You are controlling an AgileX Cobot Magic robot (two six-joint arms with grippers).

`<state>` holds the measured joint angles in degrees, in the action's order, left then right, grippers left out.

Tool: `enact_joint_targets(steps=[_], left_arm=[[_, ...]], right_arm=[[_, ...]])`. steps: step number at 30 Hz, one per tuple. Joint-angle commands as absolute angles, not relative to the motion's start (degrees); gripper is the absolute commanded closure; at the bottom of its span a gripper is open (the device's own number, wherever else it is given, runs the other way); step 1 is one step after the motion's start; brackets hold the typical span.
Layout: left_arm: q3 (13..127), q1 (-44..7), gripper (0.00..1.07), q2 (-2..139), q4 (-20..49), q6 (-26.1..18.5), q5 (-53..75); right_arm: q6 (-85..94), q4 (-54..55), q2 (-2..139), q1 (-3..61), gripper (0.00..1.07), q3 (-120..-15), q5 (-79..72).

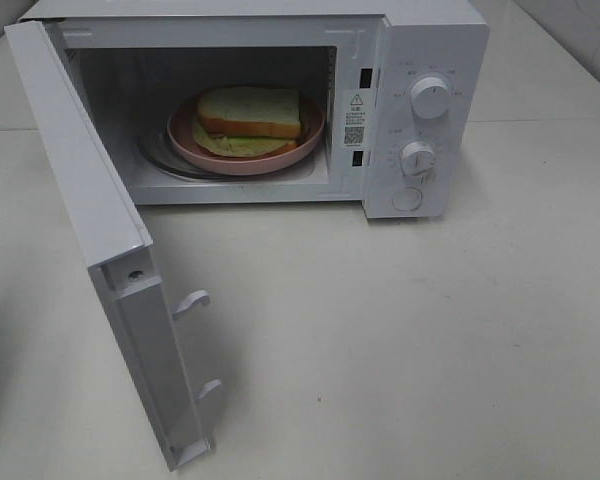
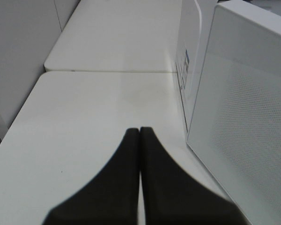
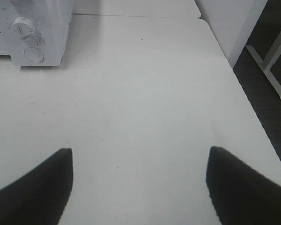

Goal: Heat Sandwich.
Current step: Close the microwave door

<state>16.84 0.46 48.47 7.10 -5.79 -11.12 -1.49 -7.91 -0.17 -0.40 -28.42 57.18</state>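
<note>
The microwave [image 1: 420, 40] stands at 12 o'clock on the white counter [image 1: 400, 340] in the high view. Its door [image 1: 80, 200] is swung wide open toward 7 o'clock, with two latch hooks [image 1: 192, 300] showing on its inner edge. The sandwich [image 1: 250, 112] lies inside the cavity on a round pink plate [image 1: 245, 160], and its green leaf sticks out on the 6 o'clock side. Two knobs, the upper [image 1: 430, 97] and the lower [image 1: 418, 157], sit on the panel at 3 o'clock of the cavity, with a round button [image 1: 407, 198] below them. The left gripper [image 2: 140, 131] is pressed together and empty over bare counter near the door. The right gripper [image 3: 140, 150] is spread wide and empty above the counter.
</note>
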Motion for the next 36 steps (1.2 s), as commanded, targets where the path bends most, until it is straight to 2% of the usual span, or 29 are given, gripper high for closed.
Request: enact_joint_targets(steps=[1,7,10,12,15,18,25,26,29,34,36], left_arm=[[15.1,0.3,1.07,51.9,6.6,-5.3,-19.9],[14.2,0.3,1.07,58.0,1.4,-2.0,-28.5],[14.2,0.3,1.07,62.9,-6.0,1.8,-32.4],[14.2,0.3,1.07,63.8,-7.6,2.9,-33.1],[14.2,0.3,1.07,67.8,-12.8,7.4,-37.4],[14.3,0.3,1.07,70.7,-15.1,9.3,-40.9],[16.2,0.3,1.07,76.5,-20.3,11.9,-45.1],[17.2,0.3,1.07,78.6,-23.1,13.6,-46.2],[17.8,0.3,1.07,81.8,-25.8,15.7,-51.3],[18.2,-0.4,1.07,83.8,-26.1,15.8,-52.7],[19.1,-2.8,1.07,85.3,-25.8,15.6,-52.6]], right_arm=[[-0.6,-7.9,-1.8,-0.7,0.32,-28.2,56.7],[-0.6,-7.9,-1.8,-0.7,0.32,-28.2,56.7],[-0.6,-7.9,-1.8,-0.7,0.32,-28.2,56.7],[-0.6,-7.9,-1.8,-0.7,0.32,-28.2,56.7],[-0.6,-7.9,-1.8,-0.7,0.32,-28.2,56.7],[-0.6,-7.9,-1.8,-0.7,0.32,-28.2,56.7],[-0.6,-7.9,-1.8,-0.7,0.32,-28.2,56.7],[-0.6,-7.9,-1.8,-0.7,0.32,-28.2,56.7],[-0.6,-7.9,-1.8,-0.7,0.32,-28.2,56.7],[-0.6,-7.9,-1.8,-0.7,0.32,-28.2,56.7],[-0.6,-7.9,-1.8,-0.7,0.32,-28.2,56.7]])
